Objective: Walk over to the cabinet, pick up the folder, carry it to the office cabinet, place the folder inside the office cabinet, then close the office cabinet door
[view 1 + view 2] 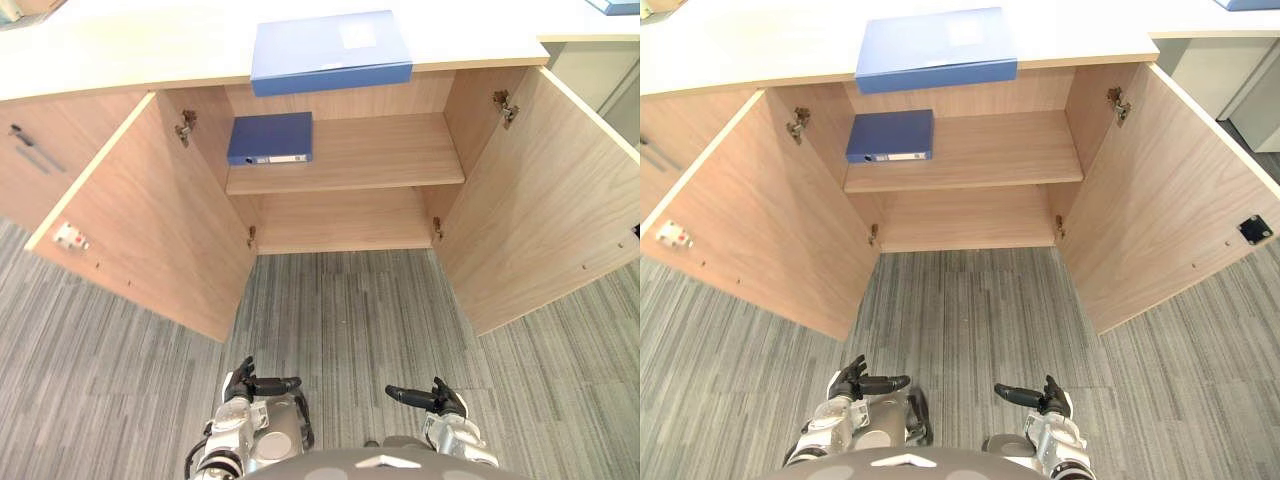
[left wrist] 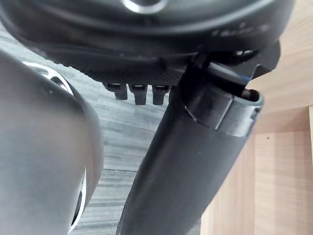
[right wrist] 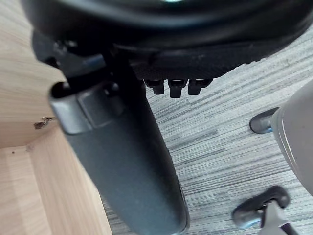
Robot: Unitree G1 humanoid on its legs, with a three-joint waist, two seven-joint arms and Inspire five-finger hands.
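Below the folder [image 1: 270, 138], lower compartment [image 1: 345, 220] half-hidden.

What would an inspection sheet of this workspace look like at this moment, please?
Surface: pale cabinet top; wooden shelf inside the cabinet below it.
Job's things: light blue folder lies flat on the cabinet top, overhanging its front edge; dark blue folder lies flat at the shelf's left end; left door and right door stand wide open.
Clutter: another blue folder on the pale surface at the far right.
Hands: left hand and right hand are low over the carpet, both open and empty.
Cables: nothing seen.
Surroundings: grey striped carpet; another pale unit at the right.
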